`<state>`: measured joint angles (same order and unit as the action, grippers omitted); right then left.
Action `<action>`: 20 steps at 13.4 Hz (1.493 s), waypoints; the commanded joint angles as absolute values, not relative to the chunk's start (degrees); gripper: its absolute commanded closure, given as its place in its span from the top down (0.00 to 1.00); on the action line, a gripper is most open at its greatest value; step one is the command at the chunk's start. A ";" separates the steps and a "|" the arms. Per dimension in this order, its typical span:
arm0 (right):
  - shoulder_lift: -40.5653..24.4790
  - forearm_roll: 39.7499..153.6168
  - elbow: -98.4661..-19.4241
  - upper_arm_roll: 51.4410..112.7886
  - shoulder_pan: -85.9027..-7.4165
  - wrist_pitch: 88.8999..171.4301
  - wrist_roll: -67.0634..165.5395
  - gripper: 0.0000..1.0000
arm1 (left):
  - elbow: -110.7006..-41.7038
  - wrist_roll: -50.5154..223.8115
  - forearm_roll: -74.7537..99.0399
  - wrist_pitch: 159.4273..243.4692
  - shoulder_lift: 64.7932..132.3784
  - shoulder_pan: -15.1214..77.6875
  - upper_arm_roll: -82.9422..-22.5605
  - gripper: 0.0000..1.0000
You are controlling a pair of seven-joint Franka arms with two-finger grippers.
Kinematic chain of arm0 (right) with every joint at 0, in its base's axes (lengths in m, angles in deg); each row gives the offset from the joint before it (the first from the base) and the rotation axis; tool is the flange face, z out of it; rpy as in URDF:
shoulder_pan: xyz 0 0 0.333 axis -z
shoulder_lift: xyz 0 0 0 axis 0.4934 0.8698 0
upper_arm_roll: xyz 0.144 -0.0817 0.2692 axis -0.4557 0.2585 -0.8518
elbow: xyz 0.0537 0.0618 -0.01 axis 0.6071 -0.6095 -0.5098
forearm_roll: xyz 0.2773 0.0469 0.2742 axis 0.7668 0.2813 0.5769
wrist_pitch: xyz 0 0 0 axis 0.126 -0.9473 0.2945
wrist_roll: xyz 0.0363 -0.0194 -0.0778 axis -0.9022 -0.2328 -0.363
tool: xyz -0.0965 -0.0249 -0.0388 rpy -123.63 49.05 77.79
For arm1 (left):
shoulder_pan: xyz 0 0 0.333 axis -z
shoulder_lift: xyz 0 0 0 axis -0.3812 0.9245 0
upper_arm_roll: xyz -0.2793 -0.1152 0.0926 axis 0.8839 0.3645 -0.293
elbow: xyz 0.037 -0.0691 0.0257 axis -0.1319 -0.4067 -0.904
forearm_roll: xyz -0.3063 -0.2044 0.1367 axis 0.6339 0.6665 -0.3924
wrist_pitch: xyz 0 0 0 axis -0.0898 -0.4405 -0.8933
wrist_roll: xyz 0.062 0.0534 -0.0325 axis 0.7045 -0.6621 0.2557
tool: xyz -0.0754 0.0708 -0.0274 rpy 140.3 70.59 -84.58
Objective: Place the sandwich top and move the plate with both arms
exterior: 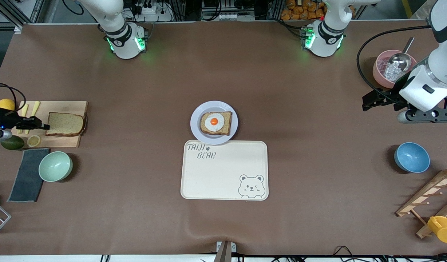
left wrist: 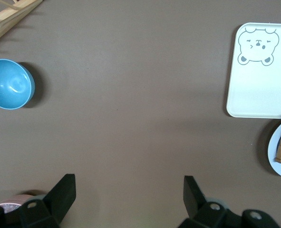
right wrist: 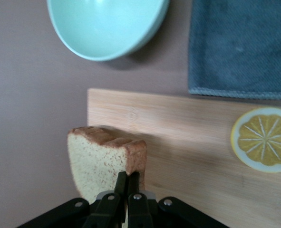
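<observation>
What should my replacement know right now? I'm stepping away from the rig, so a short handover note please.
Right gripper: shut on the sandwich top, over the cutting board at the right arm's end.
Left gripper: open, holding nothing, waiting over bare table at the left arm's end.
Plate, carrying the egg-topped slice, sits mid-table, its rim over the tray edge.
Done: top gripped.
Left: set it on the egg slice, then move the plate with both arms.

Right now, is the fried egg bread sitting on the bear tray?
No, the egg bread sits on the round plate, which lies just beside the bear tray, farther from the front camera.
</observation>
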<state>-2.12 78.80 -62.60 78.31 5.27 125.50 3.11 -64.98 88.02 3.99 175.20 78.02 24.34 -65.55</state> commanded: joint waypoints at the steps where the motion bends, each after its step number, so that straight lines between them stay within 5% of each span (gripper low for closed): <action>1: -1.36 79.70 -58.46 77.98 4.54 119.07 6.80 0.00 | -64.03 86.96 5.44 174.20 78.24 23.90 -65.54 1.00; 20: -1.89 99.99 -60.29 77.98 -16.71 111.75 17.18 0.00 | -64.12 86.97 5.35 173.67 78.15 23.90 -65.45 1.00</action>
<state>-1.72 97.17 -59.19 77.53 -14.22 111.97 16.07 -64.96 88.02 4.00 174.61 78.02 24.29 -65.43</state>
